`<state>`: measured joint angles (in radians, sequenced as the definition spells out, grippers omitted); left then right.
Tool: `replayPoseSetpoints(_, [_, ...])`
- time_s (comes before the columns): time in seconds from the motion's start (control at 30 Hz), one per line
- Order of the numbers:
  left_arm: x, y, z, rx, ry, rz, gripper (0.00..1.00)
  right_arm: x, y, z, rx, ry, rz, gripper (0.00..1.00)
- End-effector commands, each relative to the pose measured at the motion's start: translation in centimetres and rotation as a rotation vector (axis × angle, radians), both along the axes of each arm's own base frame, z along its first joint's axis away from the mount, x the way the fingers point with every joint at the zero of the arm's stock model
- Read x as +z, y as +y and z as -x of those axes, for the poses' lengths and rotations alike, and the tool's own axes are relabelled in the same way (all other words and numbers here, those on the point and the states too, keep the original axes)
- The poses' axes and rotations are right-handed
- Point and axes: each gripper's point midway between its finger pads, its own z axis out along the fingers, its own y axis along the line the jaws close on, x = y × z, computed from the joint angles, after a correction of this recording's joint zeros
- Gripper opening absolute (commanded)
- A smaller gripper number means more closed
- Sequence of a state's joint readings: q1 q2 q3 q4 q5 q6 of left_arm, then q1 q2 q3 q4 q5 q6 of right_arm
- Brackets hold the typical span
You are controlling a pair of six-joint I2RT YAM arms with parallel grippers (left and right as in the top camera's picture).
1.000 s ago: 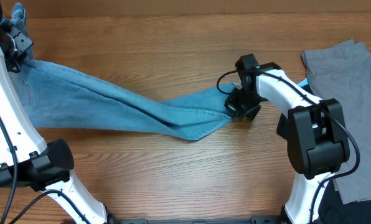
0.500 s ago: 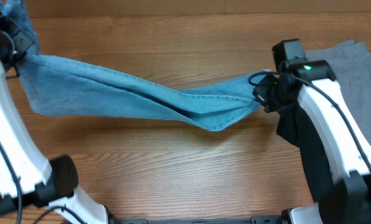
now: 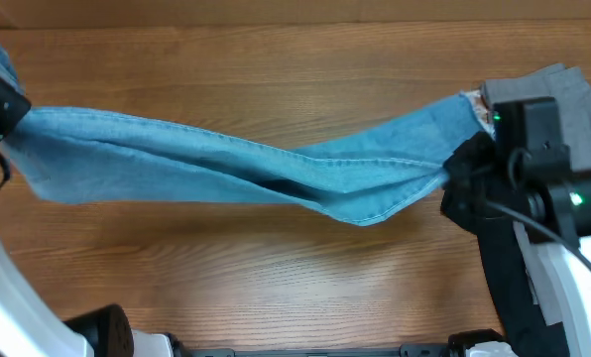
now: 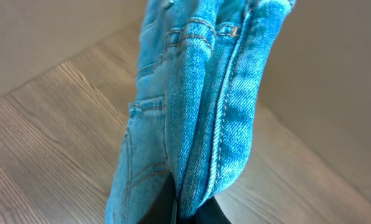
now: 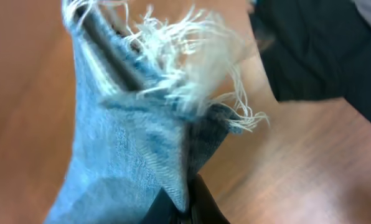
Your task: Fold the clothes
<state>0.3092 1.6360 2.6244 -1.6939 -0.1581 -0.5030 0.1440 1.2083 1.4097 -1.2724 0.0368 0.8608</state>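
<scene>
Overhead, we note the light blue denim jeans (image 3: 236, 169) drawn out in one long band over the wooden table (image 3: 276, 59), from the left edge across to the right side. The band sags toward the middle, with a folded seam edge at its lowest part. We cannot tell whether that low part touches the wood.

Left gripper (image 3: 8, 111): pinched fully together on the waist end. Its wrist view shows the waistband (image 4: 235, 93) and stitched pocket seams bunched into upright folds, rising from the fingertips at the bottom of the frame, with the table below.

Right gripper (image 3: 461, 167): also clamped tight, on the leg end. Its wrist view shows the frayed hem (image 5: 185, 68), white threads splaying above the closed fingers; the picture is blurred.

A grey garment (image 3: 563, 94) lies at the right edge of the table. A black garment (image 5: 316, 56) lies near the right gripper, apart from the jeans.
</scene>
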Motion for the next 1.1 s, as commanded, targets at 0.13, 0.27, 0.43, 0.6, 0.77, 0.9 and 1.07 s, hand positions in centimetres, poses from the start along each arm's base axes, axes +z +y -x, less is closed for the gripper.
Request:
replayPoseSetpoints(0.13, [1.1,2.1,-2.3,0.091,-0.077,-0.025,0.04,3.4,-1.9,-4.0,-0.091,-0.209,0.008,0.04])
replayPoseSetpoints(0.27, [-2.1,4.1,-3.7,0.164,0.050,-0.041,0.04,2.8,-2.9,-4.6,-0.156,-0.192,-0.010,0.04])
replayPoseSetpoints(0.43, [-3.5,4.6,-2.9,0.232,0.109,-0.023,0.04,1.7,-3.2,-2.6,-0.159,-0.111,0.001,0.04])
replayPoseSetpoints(0.6, [-1.7,3.1,-1.5,0.169,0.054,-0.016,0.04,0.7,-3.4,0.1,-0.163,-0.018,0.016,0.04])
replayPoseSetpoints(0.77, [1.0,2.0,1.4,0.145,-0.027,-0.045,0.04,1.6,-3.5,1.9,-0.169,-0.033,0.010,0.04])
replayPoseSetpoints(0.9, [1.8,2.4,3.3,0.212,-0.055,-0.063,0.04,2.1,-3.8,1.9,-0.200,-0.060,0.009,0.04])
replayPoseSetpoints(1.07, [-2.1,4.8,1.0,0.334,0.068,-0.051,0.04,1.7,-5.6,-0.8,-0.329,-0.089,0.058,0.04])
